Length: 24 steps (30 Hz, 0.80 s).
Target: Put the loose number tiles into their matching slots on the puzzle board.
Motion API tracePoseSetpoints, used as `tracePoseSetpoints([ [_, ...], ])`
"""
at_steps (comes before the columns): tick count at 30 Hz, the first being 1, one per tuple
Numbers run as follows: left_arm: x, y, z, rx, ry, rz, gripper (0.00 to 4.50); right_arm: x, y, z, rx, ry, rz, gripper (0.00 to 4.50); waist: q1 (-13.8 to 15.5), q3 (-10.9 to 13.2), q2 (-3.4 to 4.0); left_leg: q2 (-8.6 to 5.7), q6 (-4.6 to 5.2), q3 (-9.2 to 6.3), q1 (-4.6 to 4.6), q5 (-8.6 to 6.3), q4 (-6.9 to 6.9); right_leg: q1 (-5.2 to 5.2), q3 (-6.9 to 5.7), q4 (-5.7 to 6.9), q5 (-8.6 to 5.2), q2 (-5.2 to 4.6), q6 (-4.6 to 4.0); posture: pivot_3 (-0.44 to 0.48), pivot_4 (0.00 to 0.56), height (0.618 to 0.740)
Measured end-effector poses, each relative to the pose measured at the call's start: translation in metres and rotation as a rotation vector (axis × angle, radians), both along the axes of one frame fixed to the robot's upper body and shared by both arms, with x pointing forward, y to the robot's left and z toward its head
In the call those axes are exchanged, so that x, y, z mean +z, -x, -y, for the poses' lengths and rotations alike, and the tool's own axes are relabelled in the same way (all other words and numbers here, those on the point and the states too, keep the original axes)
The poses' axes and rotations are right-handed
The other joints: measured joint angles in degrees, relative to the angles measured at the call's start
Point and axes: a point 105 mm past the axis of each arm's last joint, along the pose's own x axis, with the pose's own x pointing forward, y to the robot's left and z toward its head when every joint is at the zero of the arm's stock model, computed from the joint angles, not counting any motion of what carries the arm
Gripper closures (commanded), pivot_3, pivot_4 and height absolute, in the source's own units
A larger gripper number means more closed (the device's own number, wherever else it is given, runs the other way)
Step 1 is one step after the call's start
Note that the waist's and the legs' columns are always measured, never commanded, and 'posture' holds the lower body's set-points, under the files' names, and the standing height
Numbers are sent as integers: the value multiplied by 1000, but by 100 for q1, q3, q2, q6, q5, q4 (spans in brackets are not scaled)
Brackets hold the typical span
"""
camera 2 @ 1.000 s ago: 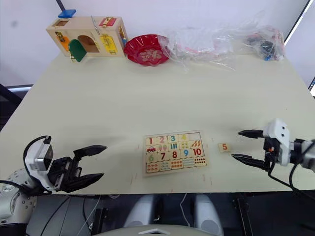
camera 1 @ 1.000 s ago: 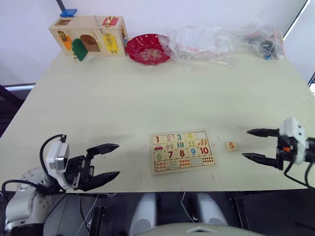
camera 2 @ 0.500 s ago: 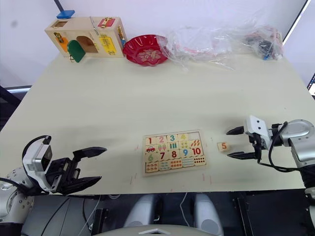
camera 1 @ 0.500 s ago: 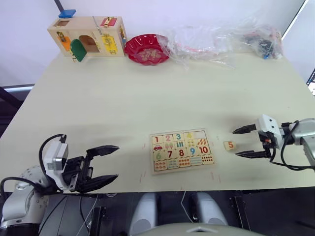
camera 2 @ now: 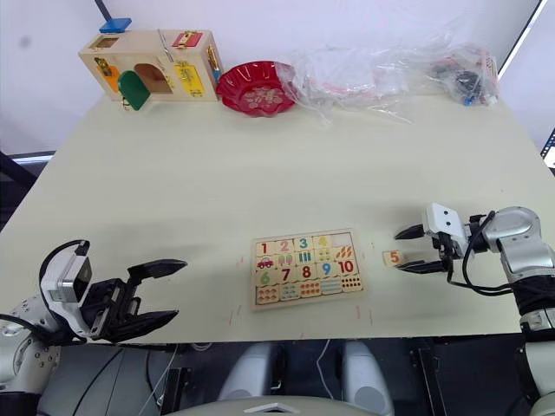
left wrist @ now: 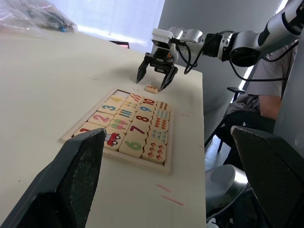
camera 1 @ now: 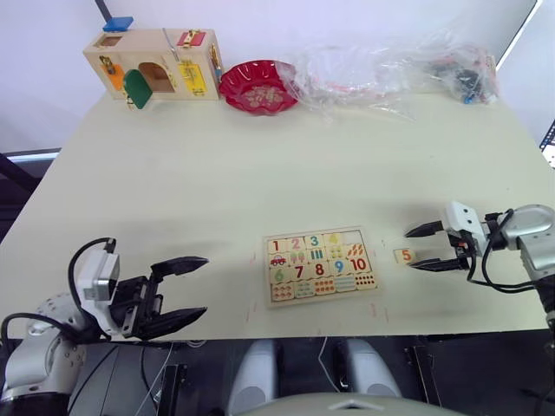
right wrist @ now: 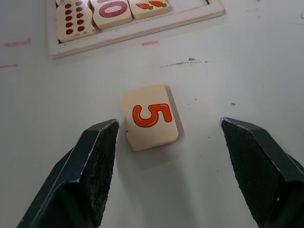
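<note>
The puzzle board [camera 1: 321, 266] lies near the table's front edge, its tiles showing coloured numbers and counting pictures. In its top row of matching slots, the slot at the right end [camera 1: 354, 238] is bare. One loose tile with an orange 5 [camera 1: 404, 256] lies flat on the table just right of the board. My right gripper [camera 1: 414, 249] is open, low over the table, one finger on each side of this tile [right wrist: 149, 116] without touching it. My left gripper [camera 1: 205, 284] hangs open and empty at the front left, well away from the board [left wrist: 123, 128].
A wooden latch box [camera 1: 156, 65], a red bowl [camera 1: 258, 86] and crumpled clear plastic bags [camera 1: 390, 69] line the far edge. A seated person [left wrist: 270, 90] shows beyond the table's right side. The board sits close to the front edge.
My right gripper has moved left along the table, from well right of the 5 tile to straddling it. The left gripper and the board have stayed put.
</note>
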Motion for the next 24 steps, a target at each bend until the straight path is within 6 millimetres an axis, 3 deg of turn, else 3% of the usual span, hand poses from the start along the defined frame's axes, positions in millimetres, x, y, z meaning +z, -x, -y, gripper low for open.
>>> tracePoseSetpoints([
  [19, -2, -1, -3, 12, -8, 12, 0, -3, 3, -4, 17, -20, 12, 907, -1, 0, 0, 2, 0, 0, 0, 0, -1, 0, -1, 0, 0, 0, 0, 0, 150, 740],
  [22, -1, -2, -3, 11, -12, 15, 0, -4, 5, -4, 16, -24, 10, 1695, 1, 0, 0, 2, 0, -1, 0, 0, -1, 0, -1, 0, 0, 0, 0, 0, 150, 740],
  [24, -1, -2, -3, 10, -12, 17, 0, -5, 6, -4, 16, -25, 9, 2568, 3, 0, 0, 2, 0, 0, 0, 0, -1, 0, -2, -1, 0, 0, 0, 0, 150, 740],
])
